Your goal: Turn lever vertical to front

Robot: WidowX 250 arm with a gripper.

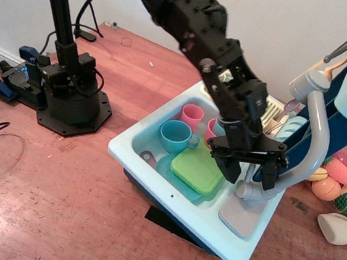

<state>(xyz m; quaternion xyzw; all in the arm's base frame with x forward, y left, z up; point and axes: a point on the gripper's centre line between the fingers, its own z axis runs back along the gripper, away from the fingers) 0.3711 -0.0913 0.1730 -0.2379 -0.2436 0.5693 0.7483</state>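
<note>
The lever is the short grey stub at the base of a grey toy tap point(319, 142), a tall curved pipe with a round head point(304, 87) at the top right. The tap's base point(252, 193) sits on the front right corner of the light blue toy sink point(156, 176). My black gripper point(249, 175) points down right at that base. It is open, with one finger point(228, 168) left of the short stub and the other point(270, 175) right of it. The stub is mostly hidden between the fingers. I cannot tell whether a finger touches it.
The sink holds a green square plate point(196, 169), a teal cup point(174, 135) and two pink cups point(192, 114). A pale dish rack point(273, 114) lies behind my arm. A blue toy panel point(336, 119), a net bag of toy fruit point(337, 178) and a brush utensil point(339, 50) stand right. A black stand point(66, 91) is left.
</note>
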